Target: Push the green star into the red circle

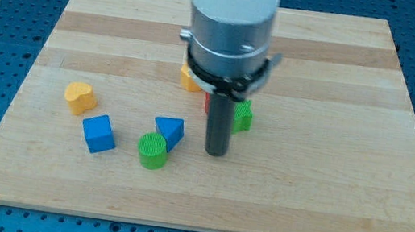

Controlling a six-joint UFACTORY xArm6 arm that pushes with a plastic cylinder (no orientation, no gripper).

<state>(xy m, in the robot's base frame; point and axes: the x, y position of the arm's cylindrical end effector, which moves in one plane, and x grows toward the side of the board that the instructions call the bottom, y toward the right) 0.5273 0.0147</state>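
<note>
1 green block (243, 115) sits just beside my tip (216, 153).

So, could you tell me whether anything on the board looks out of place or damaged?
Nothing stands out. The blocks sit flat on the wooden board, none tipped or broken. My tip rests just left of the green star; the red circle is mostly hidden behind the rod.
</note>
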